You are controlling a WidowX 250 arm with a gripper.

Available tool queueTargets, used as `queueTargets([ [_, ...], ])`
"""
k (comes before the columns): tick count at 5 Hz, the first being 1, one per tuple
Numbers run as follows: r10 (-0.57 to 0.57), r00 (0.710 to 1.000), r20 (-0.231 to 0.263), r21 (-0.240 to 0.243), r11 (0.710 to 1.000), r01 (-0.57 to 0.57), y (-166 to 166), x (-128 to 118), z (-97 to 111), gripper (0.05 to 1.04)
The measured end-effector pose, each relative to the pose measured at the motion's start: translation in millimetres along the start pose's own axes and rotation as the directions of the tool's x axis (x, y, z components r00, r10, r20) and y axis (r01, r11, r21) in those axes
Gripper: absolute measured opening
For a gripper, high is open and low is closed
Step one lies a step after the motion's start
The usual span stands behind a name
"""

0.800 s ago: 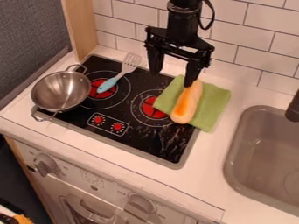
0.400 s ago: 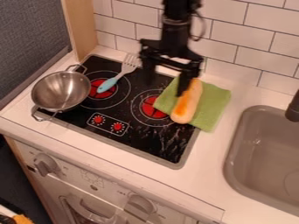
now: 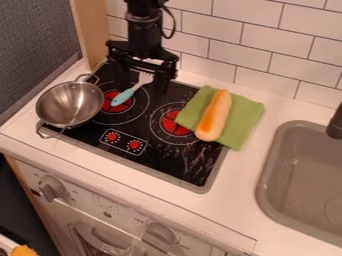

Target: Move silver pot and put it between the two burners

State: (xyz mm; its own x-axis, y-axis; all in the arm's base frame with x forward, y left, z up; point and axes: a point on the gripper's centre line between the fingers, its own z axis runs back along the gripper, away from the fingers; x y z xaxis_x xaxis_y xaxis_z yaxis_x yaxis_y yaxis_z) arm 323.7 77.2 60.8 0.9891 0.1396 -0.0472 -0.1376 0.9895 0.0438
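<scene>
Black pincer partly hides fork; sink cropped.

I see a bun on a cloth near the sink, a fork well apart from them, and white tiles up the back wall.

the pot is silver. the gripper is black. the cooktop is glossy black with whitish streaks and a grey edge; its 2 burners are red inside thin white rings, and its 2 dials are red, framed by a white outline. the fork has a light blue handle and pale tines. orange and cream colour the bread, green the cloth. the desk is white, the sink grey-beige. dark lines grid the white tiles in a brick pattern.
</scene>
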Motion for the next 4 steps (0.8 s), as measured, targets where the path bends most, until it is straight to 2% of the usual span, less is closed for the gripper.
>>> queueTargets([
  [1,0.041,0.999,-0.002,0.004,0.999,-0.041,24,-3,-3,1.0],
  [3,0.048,0.999,0.006,0.023,0.999,-0.048,34,-4,-4,1.0],
  [4,0.034,0.999,-0.015,0.054,0.998,-0.033,39,-4,-11,1.0],
])
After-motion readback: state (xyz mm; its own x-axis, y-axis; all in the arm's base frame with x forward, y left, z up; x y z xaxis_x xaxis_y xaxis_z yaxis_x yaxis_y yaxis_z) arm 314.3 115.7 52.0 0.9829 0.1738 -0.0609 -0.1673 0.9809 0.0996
